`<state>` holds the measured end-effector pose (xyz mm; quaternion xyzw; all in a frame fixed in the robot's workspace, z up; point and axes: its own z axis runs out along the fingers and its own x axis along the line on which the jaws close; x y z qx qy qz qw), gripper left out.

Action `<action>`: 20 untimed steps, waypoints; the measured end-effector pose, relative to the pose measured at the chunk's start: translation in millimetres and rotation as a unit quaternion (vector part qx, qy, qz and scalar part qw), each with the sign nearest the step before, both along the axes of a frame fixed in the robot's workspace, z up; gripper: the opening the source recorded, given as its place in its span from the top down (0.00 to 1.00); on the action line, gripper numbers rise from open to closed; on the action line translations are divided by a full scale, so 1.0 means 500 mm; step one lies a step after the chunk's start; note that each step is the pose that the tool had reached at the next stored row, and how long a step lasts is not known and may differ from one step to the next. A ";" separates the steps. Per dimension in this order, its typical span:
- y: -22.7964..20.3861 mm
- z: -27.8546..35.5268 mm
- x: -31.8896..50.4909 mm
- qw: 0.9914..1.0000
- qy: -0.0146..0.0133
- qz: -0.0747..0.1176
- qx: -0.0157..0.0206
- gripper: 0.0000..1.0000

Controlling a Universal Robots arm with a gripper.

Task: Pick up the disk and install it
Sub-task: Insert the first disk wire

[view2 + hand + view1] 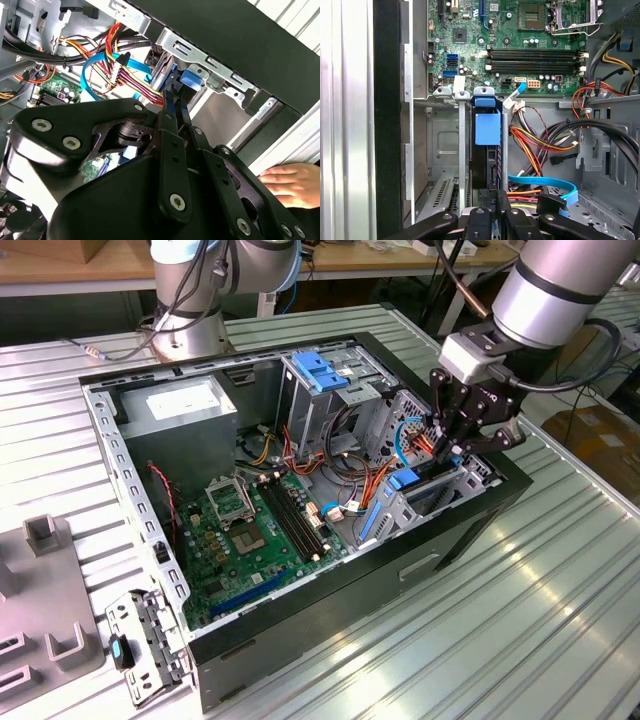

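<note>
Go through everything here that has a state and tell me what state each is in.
Black computer case: side panel off, interior exposed.
Dark hard disk with blue rails: standing on edge in the metal drive bay.
Black gripper: closed on the disk's end.
Processor socket: empty.

Dark disk with blue rail, standing on edge in bay

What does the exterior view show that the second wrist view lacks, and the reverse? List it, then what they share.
Exterior view: the grey power-supply box and the metal cage with its blue top. Second wrist view: a person's hand outside the black case. Both: the gripper at the blue-railed disk, and the coloured cables.
</note>
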<state>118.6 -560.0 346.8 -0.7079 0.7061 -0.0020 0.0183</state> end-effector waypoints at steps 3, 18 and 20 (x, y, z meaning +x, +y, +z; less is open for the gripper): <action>0.0022 -0.001 0.000 1.000 0.000 0.000 0.000 0.83; 0.0055 -0.015 0.000 1.000 0.000 0.000 0.000 0.83; 0.0053 -0.016 0.000 1.000 0.000 0.000 0.000 0.83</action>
